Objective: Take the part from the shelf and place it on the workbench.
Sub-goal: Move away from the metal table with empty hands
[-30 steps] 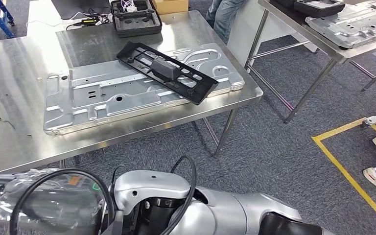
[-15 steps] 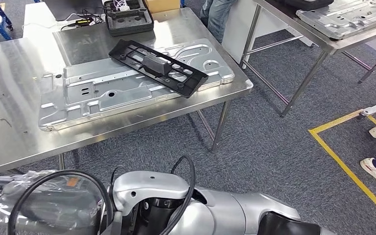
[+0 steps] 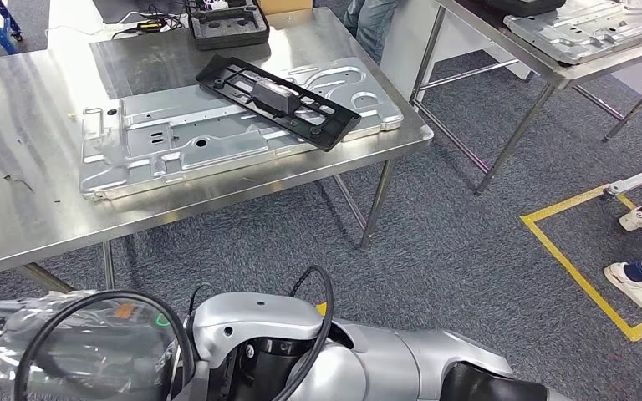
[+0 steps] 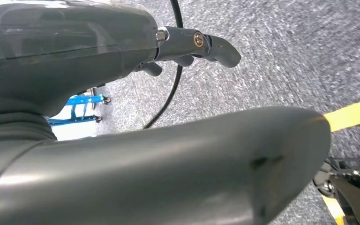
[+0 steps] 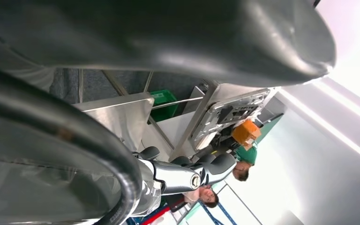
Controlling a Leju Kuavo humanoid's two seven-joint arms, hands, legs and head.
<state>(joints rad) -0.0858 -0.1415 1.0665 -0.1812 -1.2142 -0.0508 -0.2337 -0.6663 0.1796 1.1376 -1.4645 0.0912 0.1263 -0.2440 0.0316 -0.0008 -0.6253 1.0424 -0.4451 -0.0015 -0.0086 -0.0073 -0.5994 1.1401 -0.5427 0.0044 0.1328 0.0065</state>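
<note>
On the steel workbench [image 3: 17, 200] ahead of you, in the head view, the black part [image 3: 277, 98] already lies flat, set diagonally across a large silver stamped panel [image 3: 201, 146] that rests on the bench top. Nothing touches the part. Beyond the part, at the far edge of the workbench, sits a dark foam-lined case [image 3: 227, 23]. To the right of the workbench stands a second steel table [image 3: 543, 71] carrying another silver panel [image 3: 593, 29]. On the carpet right of the workbench you see yellow floor tape [image 3: 581, 280], and past it a person's white shoes [image 3: 639, 288]. Near you, below the workbench, the robot's silver arms and a looped black cable [image 3: 92, 313] cross the frame.

At the left wrist view, your left hand [image 4: 187, 51] hangs over grey carpet: the thick thumb runs across the frame, the darker fingers [image 4: 215, 47] reach out straight and apart from it, and nothing is held or touched.

At the right wrist view, your right hand [image 5: 187, 173] shows its thumb along one edge and its fingers [image 5: 220, 166] gently curved, apart from the thumb, with nothing between them. Beyond the fingers you can make out a steel table with a silver panel on it, and people standing farther off.
</note>
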